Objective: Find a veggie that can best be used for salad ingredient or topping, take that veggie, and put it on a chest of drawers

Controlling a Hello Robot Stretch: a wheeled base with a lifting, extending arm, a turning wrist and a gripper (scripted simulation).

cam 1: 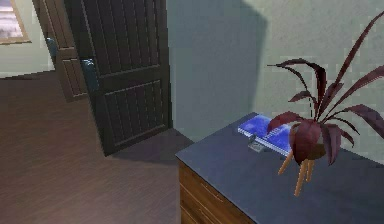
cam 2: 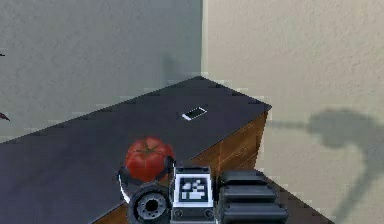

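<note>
We see a round, glossy red tomato [cam 2: 150, 157] with a green top sitting on the smooth dark top of the chest of drawers [cam 2: 90, 140], right at the gripper [cam 2: 148, 186]; we cannot tell whether the gripper holds it. Farther along the top lies a thin pale rectangle [cam 2: 194, 113]. Ahead, a spiky dark-red plant [cam 1: 320, 120] stands on wooden legs beside a flat blue thing [cam 1: 262, 128], near a panelled dark door [cam 1: 125, 70].
</note>
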